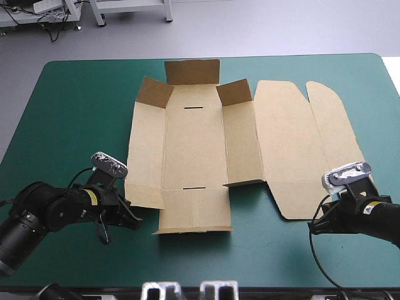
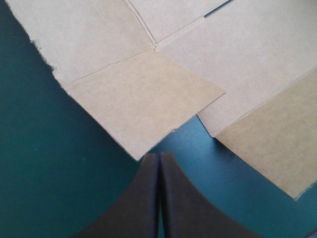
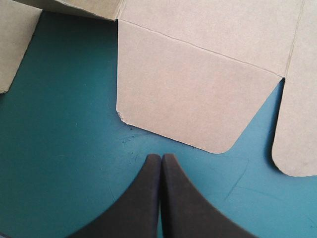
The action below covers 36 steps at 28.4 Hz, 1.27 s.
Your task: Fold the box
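Note:
The brown box point(image 1: 194, 150) lies as a cut sheet spread across the middle of the table. Its far flaps point(image 1: 192, 72) stand slightly raised and the lid panel point(image 1: 284, 137) lies flat to the right. My left gripper point(image 1: 133, 219) is shut and hovers above the cover, just off the sheet's near left corner. In the left wrist view its tips point(image 2: 158, 156) point at a square corner flap point(image 2: 143, 99), a short gap away. My right gripper point(image 1: 315, 226) is shut beside the near right corner. Just ahead of its tips point(image 3: 161, 157) lies a rounded flap point(image 3: 188, 94), not touching.
The teal-green cover point(image 1: 75, 112) shows in a wide strip left of the sheet and a narrower one along the near edge point(image 1: 250, 275). The sheet's curved right tab point(image 1: 337, 119) reaches close to the table's right edge.

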Each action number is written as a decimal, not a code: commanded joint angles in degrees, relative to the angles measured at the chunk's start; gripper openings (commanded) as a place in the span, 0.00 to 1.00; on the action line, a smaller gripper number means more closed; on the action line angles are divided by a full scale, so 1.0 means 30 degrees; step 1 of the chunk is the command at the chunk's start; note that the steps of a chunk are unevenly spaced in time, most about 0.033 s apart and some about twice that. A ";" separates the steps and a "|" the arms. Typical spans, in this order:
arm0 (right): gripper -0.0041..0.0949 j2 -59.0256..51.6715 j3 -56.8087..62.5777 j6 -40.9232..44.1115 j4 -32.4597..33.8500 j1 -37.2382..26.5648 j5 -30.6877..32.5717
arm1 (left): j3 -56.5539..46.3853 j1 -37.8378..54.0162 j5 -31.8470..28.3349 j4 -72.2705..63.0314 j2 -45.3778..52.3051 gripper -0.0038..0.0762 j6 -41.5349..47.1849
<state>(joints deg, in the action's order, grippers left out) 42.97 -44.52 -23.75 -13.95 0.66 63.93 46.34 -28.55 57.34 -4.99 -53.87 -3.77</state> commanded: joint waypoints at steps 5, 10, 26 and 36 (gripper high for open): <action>0.03 -0.0082 -0.0417 -0.0084 -0.0289 0.0074 -0.0625 | 0.0647 -0.0067 -0.0775 -0.0271 0.0230 0.04 -0.0050; 0.03 -0.0082 -0.0417 -0.0084 -0.0289 0.0074 -0.0625 | 0.0647 -0.0067 -0.0775 -0.0271 0.0230 0.04 0.0029; 0.03 -0.0082 -0.0417 -0.0232 -0.0289 0.0074 -0.0793 | 0.1205 -0.0067 -0.2923 -0.3620 -0.0351 0.04 0.0785; 0.03 -0.0082 -0.0417 -0.0232 -0.0289 0.0074 -0.1203 | 0.5352 0.0054 -0.4112 -0.5608 -0.6216 0.05 -0.0673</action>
<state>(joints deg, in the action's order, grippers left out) 42.97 -44.52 -23.80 -13.95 0.66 62.85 57.55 -28.55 49.21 -19.25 -69.68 -3.95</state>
